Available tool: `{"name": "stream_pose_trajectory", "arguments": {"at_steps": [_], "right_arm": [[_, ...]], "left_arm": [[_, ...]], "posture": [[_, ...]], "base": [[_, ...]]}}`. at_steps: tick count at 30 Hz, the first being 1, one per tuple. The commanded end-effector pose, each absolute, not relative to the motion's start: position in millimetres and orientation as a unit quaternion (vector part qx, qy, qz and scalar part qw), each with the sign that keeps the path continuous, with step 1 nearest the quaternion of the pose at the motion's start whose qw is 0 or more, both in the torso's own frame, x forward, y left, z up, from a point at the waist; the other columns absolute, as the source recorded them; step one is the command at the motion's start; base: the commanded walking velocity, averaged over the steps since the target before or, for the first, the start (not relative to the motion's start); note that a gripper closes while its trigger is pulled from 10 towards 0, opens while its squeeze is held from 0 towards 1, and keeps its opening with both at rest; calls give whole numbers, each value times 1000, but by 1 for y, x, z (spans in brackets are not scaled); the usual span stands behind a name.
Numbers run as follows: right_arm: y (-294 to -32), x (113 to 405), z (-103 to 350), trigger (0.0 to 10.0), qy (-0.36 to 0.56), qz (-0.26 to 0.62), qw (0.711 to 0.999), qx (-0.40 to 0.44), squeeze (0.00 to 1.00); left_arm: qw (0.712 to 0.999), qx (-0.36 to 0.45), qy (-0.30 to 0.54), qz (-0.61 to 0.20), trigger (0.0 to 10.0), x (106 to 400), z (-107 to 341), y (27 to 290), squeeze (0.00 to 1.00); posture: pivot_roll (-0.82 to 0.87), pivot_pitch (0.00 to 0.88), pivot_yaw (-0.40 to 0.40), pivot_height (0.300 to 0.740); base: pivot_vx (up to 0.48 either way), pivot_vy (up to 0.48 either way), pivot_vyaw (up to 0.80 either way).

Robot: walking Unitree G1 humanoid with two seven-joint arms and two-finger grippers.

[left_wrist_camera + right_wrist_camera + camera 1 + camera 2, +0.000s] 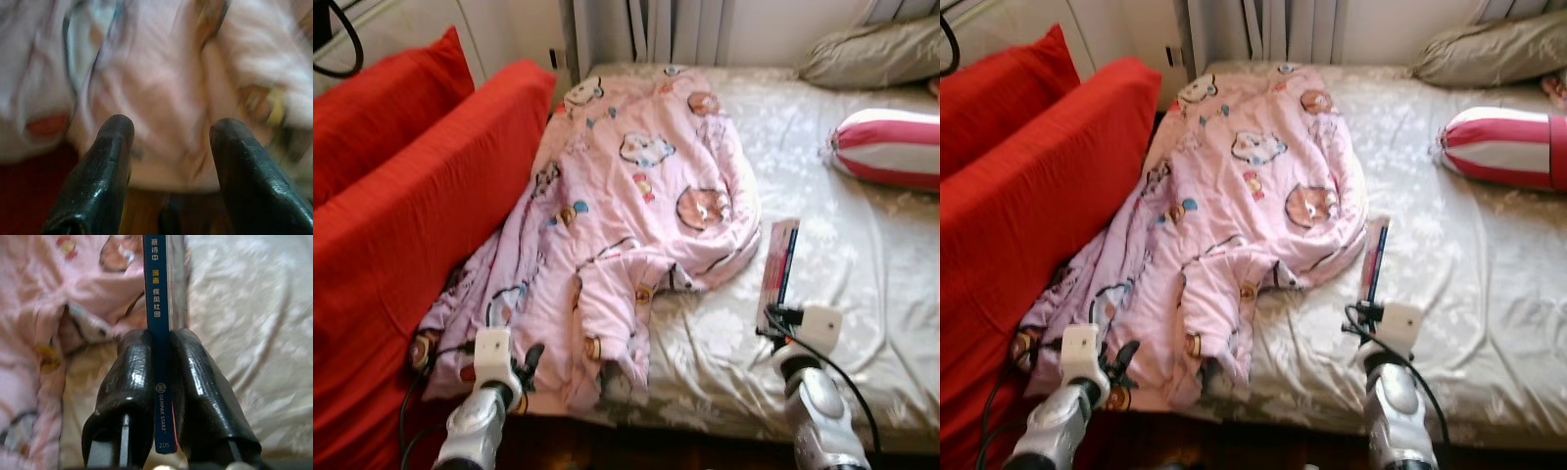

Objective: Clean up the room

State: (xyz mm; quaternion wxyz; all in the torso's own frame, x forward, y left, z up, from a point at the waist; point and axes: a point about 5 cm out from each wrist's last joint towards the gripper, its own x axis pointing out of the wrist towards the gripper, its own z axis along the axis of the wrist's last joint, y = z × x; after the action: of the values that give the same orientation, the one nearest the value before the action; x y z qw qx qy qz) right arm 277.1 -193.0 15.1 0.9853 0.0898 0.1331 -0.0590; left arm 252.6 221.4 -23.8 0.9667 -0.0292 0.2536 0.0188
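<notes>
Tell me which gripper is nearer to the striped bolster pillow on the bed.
Right. The right gripper, shut on the book, is over the bed's near middle, on the same side as the striped bolster pillow. The left gripper is open at the pink blanket's near edge, farther off.

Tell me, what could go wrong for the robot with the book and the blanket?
The right gripper pinches the book only at the end of its thin blue spine, so it might twist or slip out onto the bed sheet. The left gripper is open right at the edge of the pink blanket, where the blanket hangs off the bed. If it grabs just a thin fold there, the blanket could slide to the floor.
</notes>
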Motion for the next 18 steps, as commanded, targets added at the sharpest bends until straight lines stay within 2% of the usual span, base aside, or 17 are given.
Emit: {"name": "stream_pose_trajectory", "arguments": {"at_steps": [1,6,11,14,18], "right_arm": [[-188,278,16,10000,123,-46,988,85,0],[-186,279,15,10000,123,-51,986,103,0],[-185,285,18,10000,109,-64,986,110,0],[-185,286,19,10000,107,-66,986,113,0],[-183,287,19,10000,108,-62,986,114,0]], "left_arm": [[957,-19,289,33,10000,240,-33,231,0],[947,-20,316,48,10000,229,-42,235,0],[944,-15,328,33,10000,224,-48,226,0],[942,-10,335,29,10000,222,-50,224,0],[940,-8,341,26,10000,219,-53,221,0]], "posture": [[42,130,33,740],[35,148,38,740],[21,152,43,740],[21,142,44,740],[24,145,39,740]], "base": [[0,0,0],[0,0,0],[0,0,0],[0,-274,0],[0,-343,-678]]}}
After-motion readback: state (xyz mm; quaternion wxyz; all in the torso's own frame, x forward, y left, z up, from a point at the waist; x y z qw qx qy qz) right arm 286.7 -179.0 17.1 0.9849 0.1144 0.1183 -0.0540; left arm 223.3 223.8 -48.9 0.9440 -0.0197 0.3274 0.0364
